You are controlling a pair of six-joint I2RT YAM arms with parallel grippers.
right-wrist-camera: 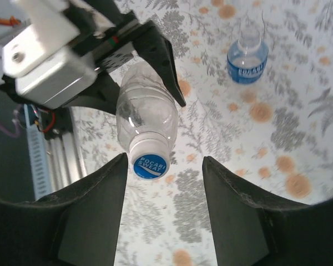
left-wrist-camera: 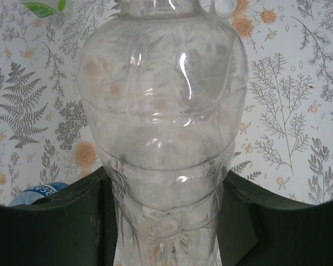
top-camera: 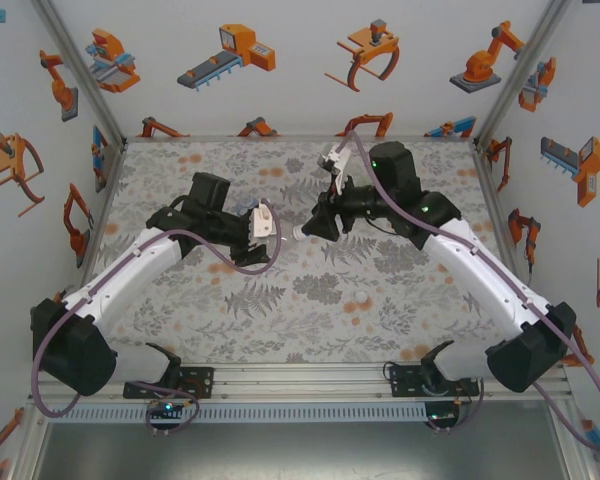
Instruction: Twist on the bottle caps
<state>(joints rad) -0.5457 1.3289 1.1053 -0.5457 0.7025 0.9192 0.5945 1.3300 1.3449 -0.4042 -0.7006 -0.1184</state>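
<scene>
My left gripper [left-wrist-camera: 164, 188] is shut on the lower body of a clear bottle [left-wrist-camera: 161, 100], holding it on its side above the table [top-camera: 280, 300]. The bottle's neck carries a white bottle cap with a blue printed top [right-wrist-camera: 151, 164], pointing at my right gripper [right-wrist-camera: 164, 160]. That gripper is open, with the cap lying between its fingers, close to the left one. In the top view both grippers meet mid-table: left gripper [top-camera: 267, 225], right gripper [top-camera: 318, 226]. A bottle with a blue label [right-wrist-camera: 247, 58] stands upright on the table farther off.
A green-labelled bottle [left-wrist-camera: 44, 6] and a loose white cap [left-wrist-camera: 225, 4] lie on the floral table beyond the held bottle. The blue-labelled bottle [left-wrist-camera: 41, 191] shows beside my left finger. Walls with robot prints close in the table on three sides.
</scene>
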